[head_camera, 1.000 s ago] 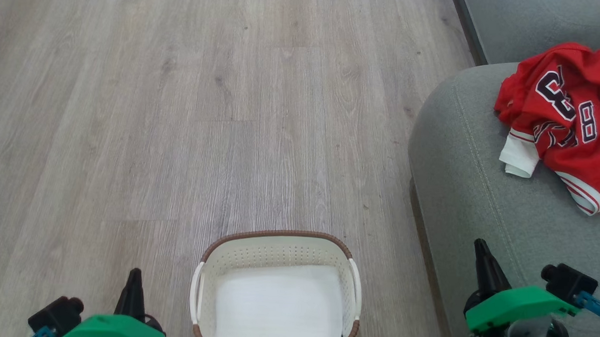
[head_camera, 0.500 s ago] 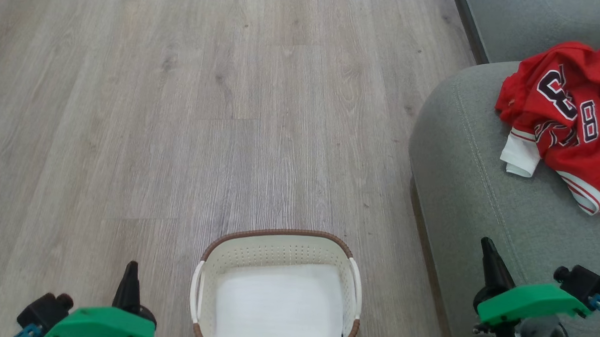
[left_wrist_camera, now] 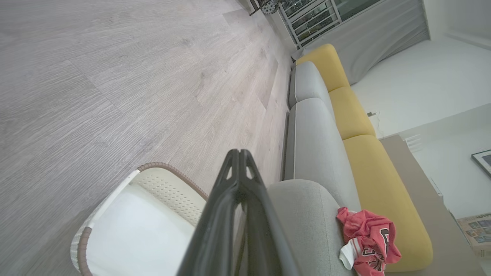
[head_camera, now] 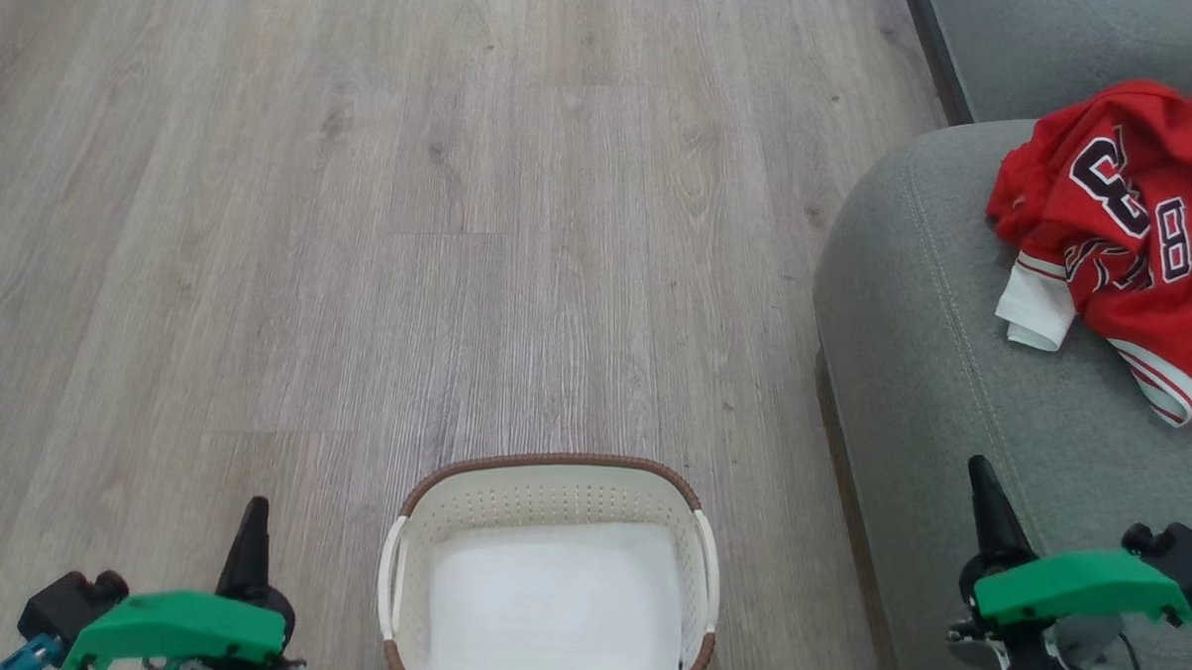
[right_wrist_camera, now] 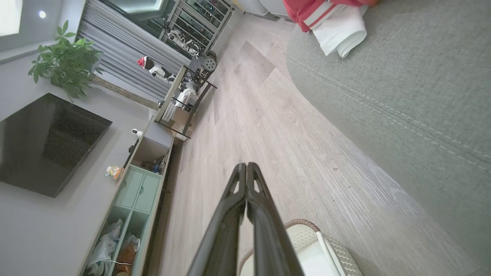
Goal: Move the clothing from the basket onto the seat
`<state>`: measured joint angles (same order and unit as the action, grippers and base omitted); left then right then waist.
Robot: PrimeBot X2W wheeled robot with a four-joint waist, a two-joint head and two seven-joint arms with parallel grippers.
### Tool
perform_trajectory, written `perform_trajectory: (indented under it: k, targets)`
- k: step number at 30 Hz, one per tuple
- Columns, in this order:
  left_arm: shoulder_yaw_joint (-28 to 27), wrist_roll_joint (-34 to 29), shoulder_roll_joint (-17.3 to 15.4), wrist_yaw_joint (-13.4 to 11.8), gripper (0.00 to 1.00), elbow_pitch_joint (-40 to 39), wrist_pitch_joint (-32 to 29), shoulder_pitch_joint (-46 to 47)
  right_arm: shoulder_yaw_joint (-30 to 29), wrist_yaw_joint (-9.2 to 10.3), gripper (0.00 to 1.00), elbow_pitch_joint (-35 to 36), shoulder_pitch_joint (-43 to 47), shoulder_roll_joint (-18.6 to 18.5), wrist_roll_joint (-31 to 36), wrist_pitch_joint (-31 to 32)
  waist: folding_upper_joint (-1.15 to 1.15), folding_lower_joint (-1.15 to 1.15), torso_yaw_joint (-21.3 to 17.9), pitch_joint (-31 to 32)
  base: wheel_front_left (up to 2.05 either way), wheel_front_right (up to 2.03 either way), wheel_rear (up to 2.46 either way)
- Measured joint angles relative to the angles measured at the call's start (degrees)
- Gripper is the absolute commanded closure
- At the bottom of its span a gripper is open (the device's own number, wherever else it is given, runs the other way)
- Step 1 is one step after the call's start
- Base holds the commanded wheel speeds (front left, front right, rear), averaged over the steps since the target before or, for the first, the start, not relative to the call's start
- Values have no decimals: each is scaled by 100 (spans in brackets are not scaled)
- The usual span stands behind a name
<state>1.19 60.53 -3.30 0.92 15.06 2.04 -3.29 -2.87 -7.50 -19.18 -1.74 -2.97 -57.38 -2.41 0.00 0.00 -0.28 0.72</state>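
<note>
The clothing (head_camera: 1120, 244) lay in a crumpled red heap on the seat (head_camera: 931, 406), set back from its rounded corner. A jersey (head_camera: 1151, 211) with black-and-white numbers lay uppermost, and a small white piece (head_camera: 1033, 311) stuck out on the side nearer the floor (head_camera: 362, 218). The basket (head_camera: 552, 464) stood on the floor near the seat's edge but apart from it, with a flat white liner (head_camera: 552, 611) across its bottom. The left gripper (head_camera: 254, 510) hung over the floor to the left of the basket, its two dark fingers (left_wrist_camera: 224, 214) pressed together to a single point and holding nothing. The right gripper (head_camera: 979, 469) hung over the near part of the seat, well apart from the clothing, likewise clenched on nothing.
</note>
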Motion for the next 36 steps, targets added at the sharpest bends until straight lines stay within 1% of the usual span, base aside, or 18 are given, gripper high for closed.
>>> perform_trajectory:
  k: [17,22,26,30,36]
  targets:
    - [-185,1021,24,169,100,19,-255,210,-144,0,100,76,-7,8,-1121,294,0,0,9,-30,0,0,0]
    - [-218,1317,32,265,100,23,-356,219,-202,0,100,109,-10,12,-1449,356,0,0,12,-38,0,0,0]
    - [-257,1552,42,279,100,32,-414,288,-231,0,100,141,-13,16,-1704,405,0,0,14,-45,0,0,0]
    - [-337,1802,49,365,100,34,-459,380,-264,0,100,164,-22,21,-1963,508,0,0,17,-52,0,0,0]
    - [-383,2153,57,417,100,44,-558,438,-318,0,100,189,-52,22,-2360,592,0,0,20,-62,0,0,0]
